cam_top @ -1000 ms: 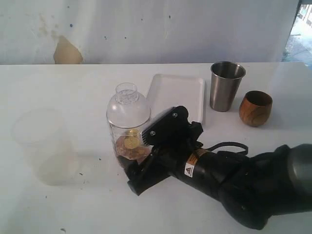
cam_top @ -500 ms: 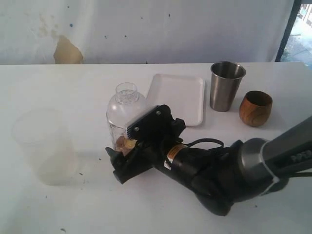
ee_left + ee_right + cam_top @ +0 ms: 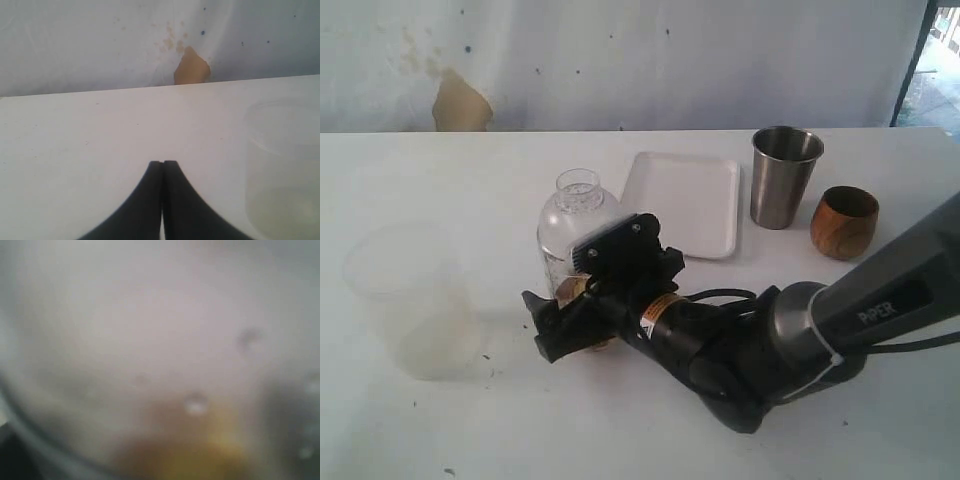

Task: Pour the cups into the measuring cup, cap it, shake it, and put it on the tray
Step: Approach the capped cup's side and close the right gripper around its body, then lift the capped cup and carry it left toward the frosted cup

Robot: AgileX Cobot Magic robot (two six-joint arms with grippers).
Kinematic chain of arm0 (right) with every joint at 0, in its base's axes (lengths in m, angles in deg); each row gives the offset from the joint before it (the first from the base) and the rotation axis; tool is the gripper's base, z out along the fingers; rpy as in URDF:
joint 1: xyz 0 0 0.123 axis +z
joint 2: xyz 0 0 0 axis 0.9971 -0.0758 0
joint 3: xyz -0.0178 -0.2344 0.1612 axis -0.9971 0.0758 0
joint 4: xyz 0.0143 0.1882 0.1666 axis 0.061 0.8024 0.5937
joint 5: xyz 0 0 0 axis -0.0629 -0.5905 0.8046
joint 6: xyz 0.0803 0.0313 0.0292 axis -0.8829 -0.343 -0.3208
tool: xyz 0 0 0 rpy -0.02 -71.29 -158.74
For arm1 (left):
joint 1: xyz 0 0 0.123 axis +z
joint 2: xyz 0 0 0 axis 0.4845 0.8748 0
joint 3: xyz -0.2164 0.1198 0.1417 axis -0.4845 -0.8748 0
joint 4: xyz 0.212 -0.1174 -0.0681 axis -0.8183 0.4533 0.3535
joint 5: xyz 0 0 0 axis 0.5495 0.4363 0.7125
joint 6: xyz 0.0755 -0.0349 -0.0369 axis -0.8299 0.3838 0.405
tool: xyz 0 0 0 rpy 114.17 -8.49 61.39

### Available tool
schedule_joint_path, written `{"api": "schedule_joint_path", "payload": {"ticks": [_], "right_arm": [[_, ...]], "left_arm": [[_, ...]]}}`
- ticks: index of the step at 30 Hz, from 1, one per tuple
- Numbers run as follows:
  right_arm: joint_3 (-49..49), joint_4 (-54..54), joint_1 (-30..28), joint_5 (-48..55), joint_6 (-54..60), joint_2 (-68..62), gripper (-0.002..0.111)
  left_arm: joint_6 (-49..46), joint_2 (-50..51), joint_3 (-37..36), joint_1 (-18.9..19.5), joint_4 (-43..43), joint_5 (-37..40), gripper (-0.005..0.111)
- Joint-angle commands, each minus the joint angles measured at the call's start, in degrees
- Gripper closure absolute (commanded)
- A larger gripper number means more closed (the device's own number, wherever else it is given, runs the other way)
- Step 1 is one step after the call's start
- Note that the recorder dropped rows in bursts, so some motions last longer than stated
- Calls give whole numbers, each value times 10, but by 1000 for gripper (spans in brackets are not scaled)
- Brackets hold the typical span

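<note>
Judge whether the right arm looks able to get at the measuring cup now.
Probably yes. The right gripper has its open jaws on either side of the measuring cup, whose wall fills the right wrist view. Nothing stands between them; the tray lies apart behind.

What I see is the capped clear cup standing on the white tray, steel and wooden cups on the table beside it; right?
Not quite: the measuring cup, cap on, stands on the table beside the tray, not on it. The exterior view shows the tray bare. The steel tumbler and wooden cup are on the table, as said.
</note>
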Motion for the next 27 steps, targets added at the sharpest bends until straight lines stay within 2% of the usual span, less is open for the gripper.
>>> {"api": "schedule_joint_path", "payload": {"ticks": [1,5,9,10,11,12,13,14,18,19,22,23,24,25,26,27], "right_arm": [[-4,-3,0,-45,-3,-1,7],[-4,30,0,-33,-2,-1,11],[-4,35,0,-32,0,-1,32],[-4,41,0,-34,1,-1,50],[-4,45,0,-34,7,-1,62],[-4,62,0,-37,14,-1,90],[-4,69,0,-38,14,-1,104],[-4,75,0,-39,12,-1,108],[-3,75,-1,-46,20,27,108],[-4,82,-5,-37,58,57,108],[-23,145,-37,4,79,118,108],[-40,98,-49,40,28,133,108],[-52,23,-47,74,27,136,108],[-82,-86,-32,194,49,137,108],[-97,-64,-27,252,93,137,108],[-107,15,-33,269,156,137,108]], "left_arm": [[1,1,0,0,5,-2,107],[1,1,0,0,5,-2,107],[1,1,0,0,5,-2,107],[1,1,0,0,5,-2,107],[1,1,0,0,5,-2,107],[1,1,0,0,5,-2,107],[1,1,0,0,5,-2,107],[1,1,0,0,5,-2,107],[1,1,0,0,5,-2,107],[1,1,0,0,5,-2,107],[1,1,0,0,5,-2,107],[1,1,0,0,5,-2,107],[1,1,0,0,5,-2,107],[1,1,0,0,5,-2,107],[1,1,0,0,5,-2,107],[1,1,0,0,5,-2,107]]}}
